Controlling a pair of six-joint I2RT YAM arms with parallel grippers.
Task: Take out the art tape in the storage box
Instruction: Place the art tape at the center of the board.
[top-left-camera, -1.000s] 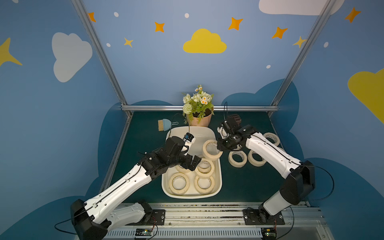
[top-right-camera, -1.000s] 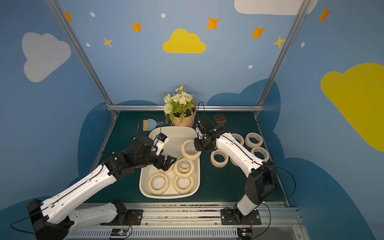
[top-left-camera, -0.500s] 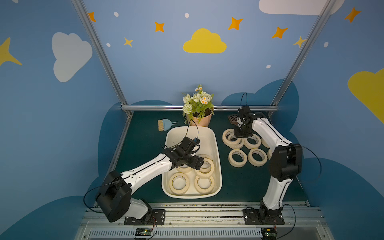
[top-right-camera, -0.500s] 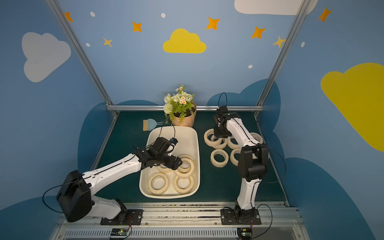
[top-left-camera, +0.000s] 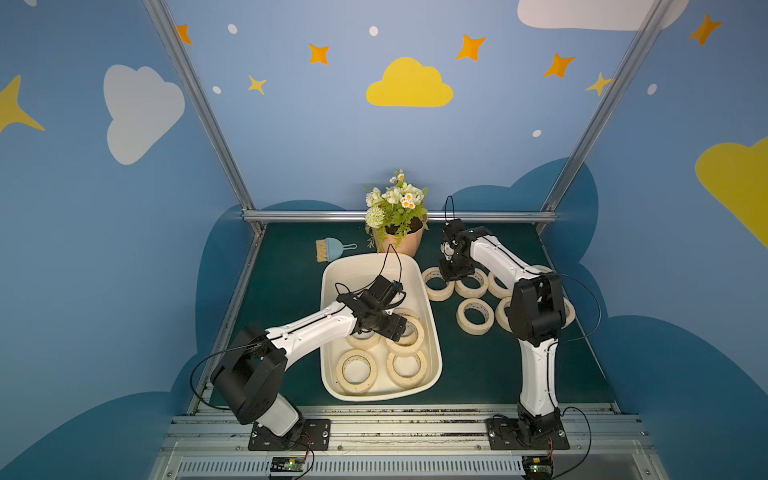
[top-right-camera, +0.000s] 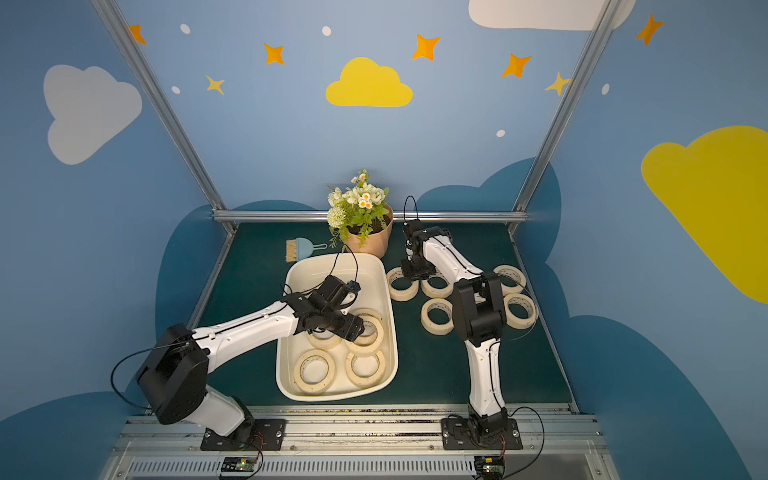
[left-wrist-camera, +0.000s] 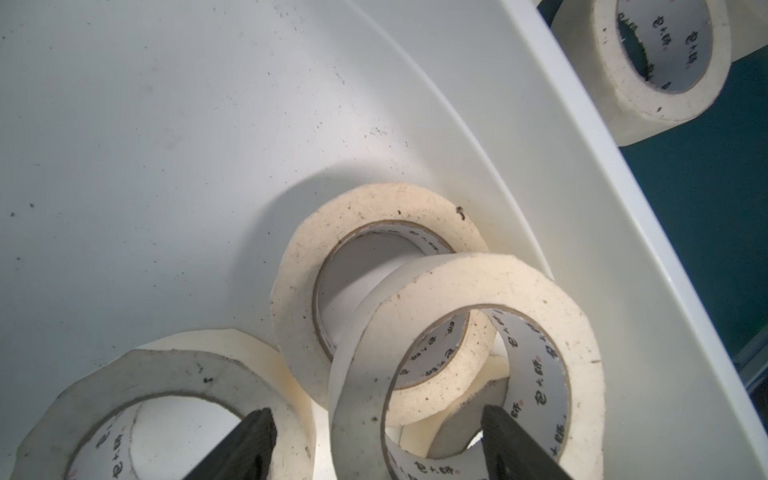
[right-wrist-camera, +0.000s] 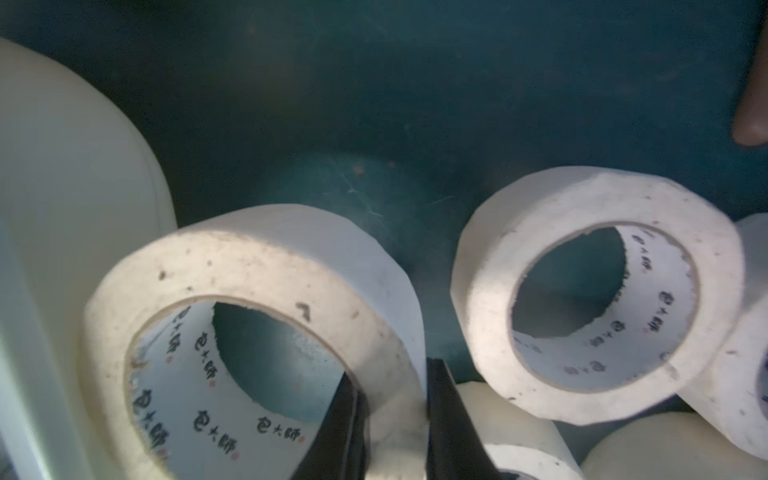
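Five art tape rolls (top-left-camera: 356, 390) boxed; left tool (left-wrist-camera: 374, 411) apart, right tool (right-wrist-camera: 390, 370) clamps another

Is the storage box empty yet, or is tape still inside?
Not empty. In both top views the storage box holds at least four tape rolls, lying at its near end.

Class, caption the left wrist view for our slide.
Left gripper, fingers open, straddles the wall of the top art tape roll, leaning on another roll inside the storage box.
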